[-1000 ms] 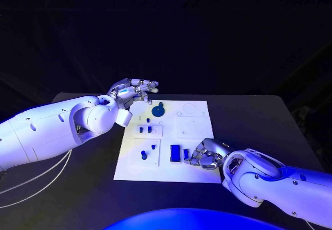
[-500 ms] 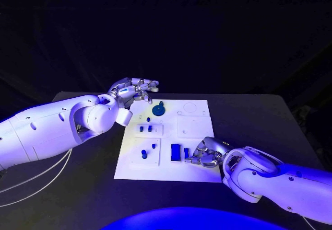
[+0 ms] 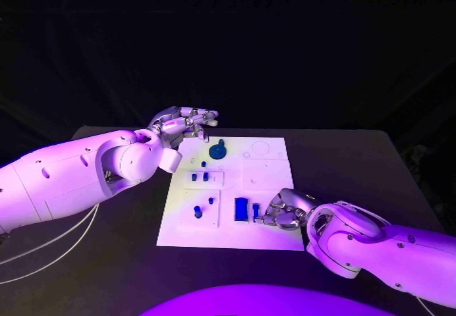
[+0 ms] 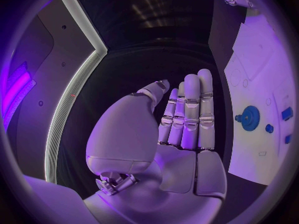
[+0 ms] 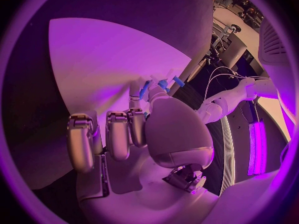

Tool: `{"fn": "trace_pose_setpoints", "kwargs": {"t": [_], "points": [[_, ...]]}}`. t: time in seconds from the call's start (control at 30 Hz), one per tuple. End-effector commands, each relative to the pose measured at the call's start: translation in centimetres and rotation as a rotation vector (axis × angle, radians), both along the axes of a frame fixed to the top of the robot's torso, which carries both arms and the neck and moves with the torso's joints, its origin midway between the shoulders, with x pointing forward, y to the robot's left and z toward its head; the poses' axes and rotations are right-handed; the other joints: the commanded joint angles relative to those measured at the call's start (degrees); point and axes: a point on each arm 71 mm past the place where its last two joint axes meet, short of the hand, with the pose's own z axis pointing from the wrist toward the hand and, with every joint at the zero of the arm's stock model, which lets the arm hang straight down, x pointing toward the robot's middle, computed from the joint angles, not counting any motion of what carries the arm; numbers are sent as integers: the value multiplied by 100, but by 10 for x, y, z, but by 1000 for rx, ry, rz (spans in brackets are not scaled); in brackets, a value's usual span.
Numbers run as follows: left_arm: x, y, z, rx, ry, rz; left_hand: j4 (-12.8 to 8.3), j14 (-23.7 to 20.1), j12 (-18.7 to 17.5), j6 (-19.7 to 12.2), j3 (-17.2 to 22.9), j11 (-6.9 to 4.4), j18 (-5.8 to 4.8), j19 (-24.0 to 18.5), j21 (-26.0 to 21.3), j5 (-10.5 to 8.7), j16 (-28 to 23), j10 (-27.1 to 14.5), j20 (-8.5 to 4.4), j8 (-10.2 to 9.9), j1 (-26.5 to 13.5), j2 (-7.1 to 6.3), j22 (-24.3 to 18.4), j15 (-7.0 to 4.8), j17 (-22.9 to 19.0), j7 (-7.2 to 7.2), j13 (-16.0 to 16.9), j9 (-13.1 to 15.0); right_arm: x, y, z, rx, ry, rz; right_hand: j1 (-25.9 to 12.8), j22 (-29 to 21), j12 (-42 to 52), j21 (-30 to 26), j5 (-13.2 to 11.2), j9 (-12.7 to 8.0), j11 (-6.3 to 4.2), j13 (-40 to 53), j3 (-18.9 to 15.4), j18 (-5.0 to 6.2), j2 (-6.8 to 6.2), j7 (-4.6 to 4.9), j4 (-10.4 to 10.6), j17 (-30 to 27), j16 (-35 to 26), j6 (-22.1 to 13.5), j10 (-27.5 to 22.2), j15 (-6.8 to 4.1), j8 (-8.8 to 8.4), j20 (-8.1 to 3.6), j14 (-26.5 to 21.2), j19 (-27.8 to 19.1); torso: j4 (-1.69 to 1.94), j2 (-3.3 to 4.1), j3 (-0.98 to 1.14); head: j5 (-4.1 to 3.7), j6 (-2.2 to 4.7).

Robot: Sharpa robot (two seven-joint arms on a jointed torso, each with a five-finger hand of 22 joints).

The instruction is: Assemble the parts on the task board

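- left hand (image 3: pixel 187 123) raised off the far-left corner of the task board (image 3: pixel 269 172), fingers apart, holding nothing
- right hand (image 3: pixel 282 212) raised over board's right side, fingers curled beside the upright blue parts (image 3: pixel 241 209); grip unclear
- blue gear (image 3: pixel 217 152) sits near board's far edge

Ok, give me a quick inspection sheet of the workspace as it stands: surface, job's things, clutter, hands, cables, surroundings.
Surface: black table, bare around the board.
Job's things: white task board at mid-table; a round blue gear near its far edge; small blue parts in its middle; a blue block near the right hand.
Clutter: nothing seen.
Hands: left hand raised off the board's far left corner, fingers apart, holding nothing; right hand raised over the board by the blue block, grip cannot be told.
Cables: white cables trail on the table under the left arm.
Surroundings: dark backdrop.
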Motion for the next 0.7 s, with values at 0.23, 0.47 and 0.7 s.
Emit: {"fn": "trace_pose_setpoints", "kwargs": {"t": [0.23,0.47,0.7], "points": [[0,3,-1,-9,-7,-3,7,-25,22,-34,-5,8,32,44,-28,11,23,-50,-2,33,34,23,-8,3,-9,4,-3,-3,11,-12,25,477,-9,-107,-23,1092,-1078,-924,343,-99,168,444,-237,172,47,202,66,169,-502,-495,-238,121,-264,91,285,233,7,-84,-40,-33,72],[0,3,-3,-62,-18,15,13,-41,31,-135,-14,2,32,46,-50,5,22,-100,3,-1,37,15,-23,6,-25,-30,-17,-20,45,-35,42,679,79,-187,456,-240,-3682,-3691,447,-407,392,-1105,-303,667,342,443,-30,-1831,-2241,-848,-1689,327,-612,315,-404,-803,-6,-234,-121,-40,207],[4,9,-5,-97,-37,81,90,-683,-200,108,5,25,19,-438,-550,10,-636,-29,72,99,-4,-11,-278,79,-375,-41,-248,0,93,-60,52,791,82,-257,872,-2049,-5303,-6753,106,-786,617,-2486,-314,965,384,555,-100,-3895,-4801,-1139,-2811,574,-876,549,-1677,-2117,-3,-438,-190,-38,448]]}}
